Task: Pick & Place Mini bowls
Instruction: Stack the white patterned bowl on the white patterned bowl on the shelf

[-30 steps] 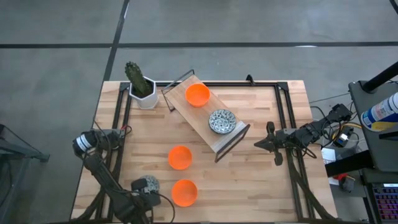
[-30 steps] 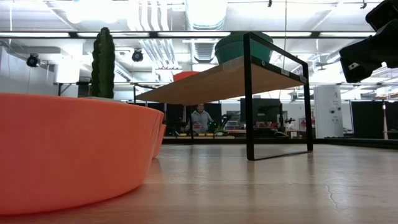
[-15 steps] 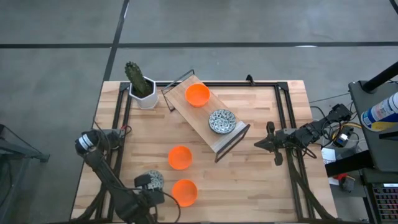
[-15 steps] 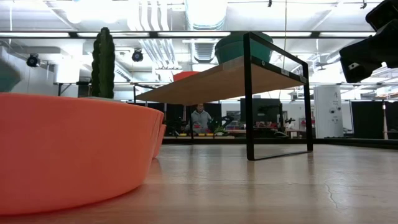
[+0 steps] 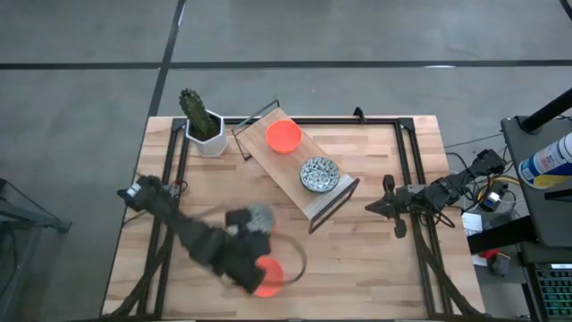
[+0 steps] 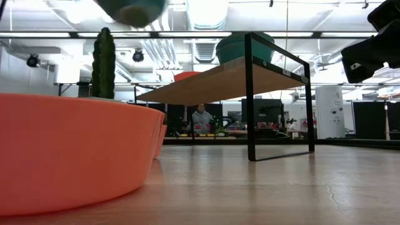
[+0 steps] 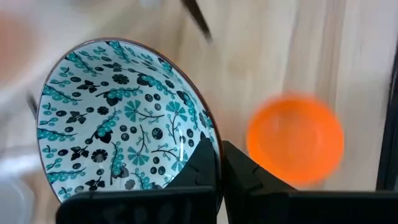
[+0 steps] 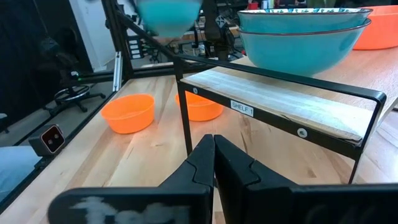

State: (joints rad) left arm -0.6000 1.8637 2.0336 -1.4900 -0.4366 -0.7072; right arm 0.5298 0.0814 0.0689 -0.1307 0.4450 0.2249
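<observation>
My left gripper (image 5: pixel 253 231) is over the table's middle, shut on a mini bowl (image 7: pixel 121 121), white with a dark green pattern inside; the low view shows this bowl (image 6: pixel 132 9) high in the air. One orange bowl (image 5: pixel 267 275) sits near the table's near edge, and another orange bowl (image 7: pixel 295 146) lies below the held one. On the wooden shelf (image 5: pixel 286 170) rest an orange bowl (image 5: pixel 284 136) and patterned bowls (image 5: pixel 319 173), stacked two high (image 8: pixel 305 34). My right gripper (image 5: pixel 391 207) waits, shut, by the shelf's right end. My left gripper holds the patterned bowl by its rim (image 7: pixel 210 138), one finger (image 7: pixel 203 163) inside the bowl and the other outside it. The bowl is lifted clear of the table, well above the orange bowls.
A cactus in a white hexagonal pot (image 5: pixel 207 134) stands at the far left corner. The shelf's black metal frame (image 8: pixel 184 124) stands on the table's middle, slanting. Dark rails (image 5: pixel 413 179) run along the table's left and right sides. Equipment sits beyond the right edge.
My left gripper has risen from the near left corner and swung quickly toward the table's middle and far side, carrying the patterned bowl up off the table. The bowl now hangs over the orange bowl in the middle, which it hides from above.
</observation>
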